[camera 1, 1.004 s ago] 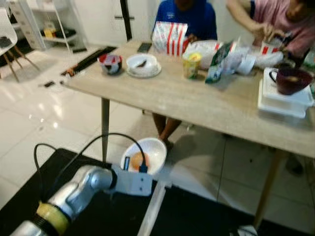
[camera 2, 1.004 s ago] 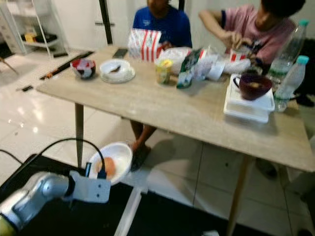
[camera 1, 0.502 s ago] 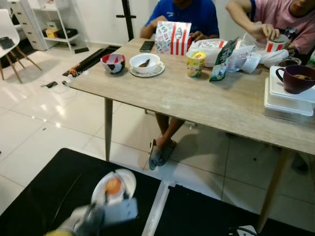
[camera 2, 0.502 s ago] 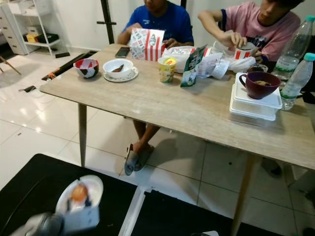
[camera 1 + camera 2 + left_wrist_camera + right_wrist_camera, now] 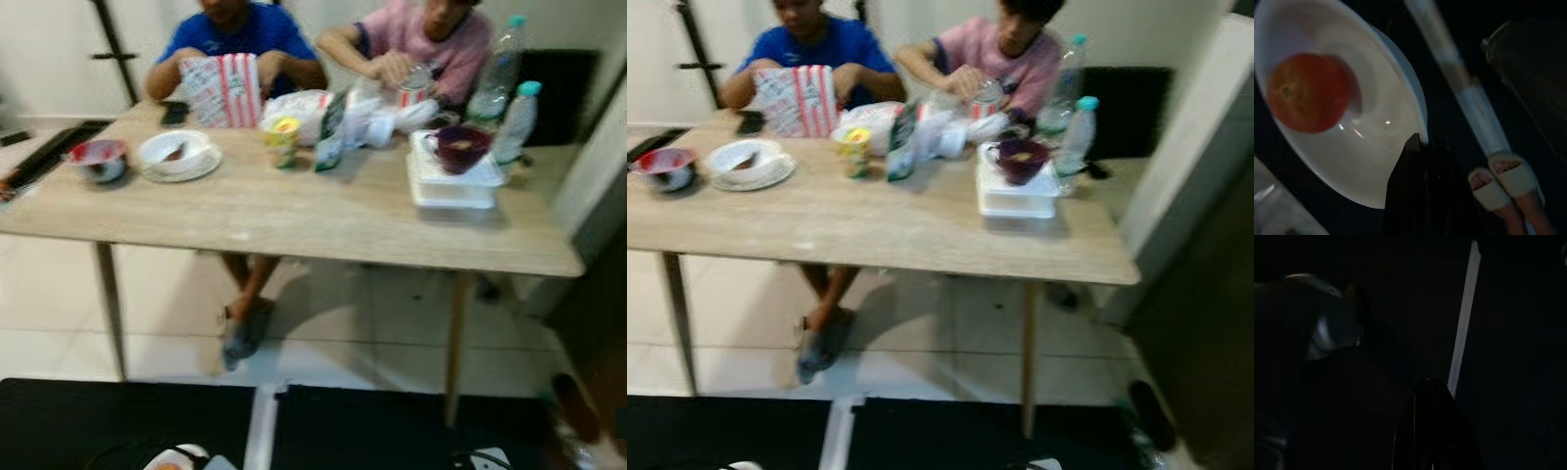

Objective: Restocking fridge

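Left wrist view: the left pincer (image 5: 1422, 147) is clamped on the rim of a white bowl (image 5: 1371, 161), an orange (image 5: 1307, 92) lying inside it. The right pincer (image 5: 1432, 387) hangs in darkness with fingers pressed together. Two people sit behind the desk (image 5: 294, 211).

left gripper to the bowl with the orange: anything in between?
Nothing visible. In the left wrist view the left gripper's black fingers already meet the rim of the white bowl, with the orange lying inside it. No fridge can be made out, so that path cannot be judged.
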`<state>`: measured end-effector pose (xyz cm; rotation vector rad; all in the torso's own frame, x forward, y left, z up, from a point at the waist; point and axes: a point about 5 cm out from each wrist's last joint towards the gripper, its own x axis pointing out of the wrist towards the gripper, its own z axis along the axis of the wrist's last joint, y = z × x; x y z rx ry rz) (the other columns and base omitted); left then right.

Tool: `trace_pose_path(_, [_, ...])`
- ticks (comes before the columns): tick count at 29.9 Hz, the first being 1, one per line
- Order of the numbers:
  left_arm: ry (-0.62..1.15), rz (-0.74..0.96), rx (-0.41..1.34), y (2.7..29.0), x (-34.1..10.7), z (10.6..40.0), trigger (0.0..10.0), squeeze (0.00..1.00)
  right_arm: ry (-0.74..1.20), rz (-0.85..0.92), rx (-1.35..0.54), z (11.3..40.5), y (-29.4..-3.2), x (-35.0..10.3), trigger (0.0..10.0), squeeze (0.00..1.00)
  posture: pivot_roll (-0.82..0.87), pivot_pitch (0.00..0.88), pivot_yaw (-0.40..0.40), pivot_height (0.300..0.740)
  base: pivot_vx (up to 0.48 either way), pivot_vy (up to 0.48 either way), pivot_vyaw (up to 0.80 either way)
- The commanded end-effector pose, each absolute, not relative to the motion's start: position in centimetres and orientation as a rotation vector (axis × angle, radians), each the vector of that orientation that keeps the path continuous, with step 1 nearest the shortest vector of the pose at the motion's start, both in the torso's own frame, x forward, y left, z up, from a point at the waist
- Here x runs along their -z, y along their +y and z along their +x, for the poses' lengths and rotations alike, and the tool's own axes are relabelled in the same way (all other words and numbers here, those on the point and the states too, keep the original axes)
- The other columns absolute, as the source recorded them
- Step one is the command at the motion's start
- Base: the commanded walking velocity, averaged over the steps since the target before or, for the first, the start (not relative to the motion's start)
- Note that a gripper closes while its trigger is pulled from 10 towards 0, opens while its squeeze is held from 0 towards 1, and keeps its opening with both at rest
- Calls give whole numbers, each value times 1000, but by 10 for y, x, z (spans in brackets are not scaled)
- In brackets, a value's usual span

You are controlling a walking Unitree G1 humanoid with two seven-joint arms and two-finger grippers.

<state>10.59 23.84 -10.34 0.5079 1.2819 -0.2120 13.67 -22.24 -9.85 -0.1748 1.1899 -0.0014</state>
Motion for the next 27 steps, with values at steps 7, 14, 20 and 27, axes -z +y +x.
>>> trace_pose_path(7, [1317, 483, 68, 248, 105, 92, 10000, 0, 1185, -150, 14, 142, -221, 97, 10000, 0, -4, 0, 53, 740, 0, 0, -757])
trace_pose_path(14, [1313, 559, 92, 248, 105, 94, 10000, 0, 1184, -139, 17, 142, -219, 97, 10000, 0, -2, 0, 56, 740, 0, 0, -760])
trace_pose_path(20, [1315, 555, 135, 241, 105, 99, 10000, 0, 1184, -131, 21, 142, -218, 98, 10000, 0, 0, 0, 60, 740, 0, 0, -756])
trace_pose_path(27, [1315, 621, 186, 239, 106, 99, 10000, 0, 1184, -123, 23, 142, -217, 98, 10000, 0, 3, 0, 63, 740, 0, 0, -756])
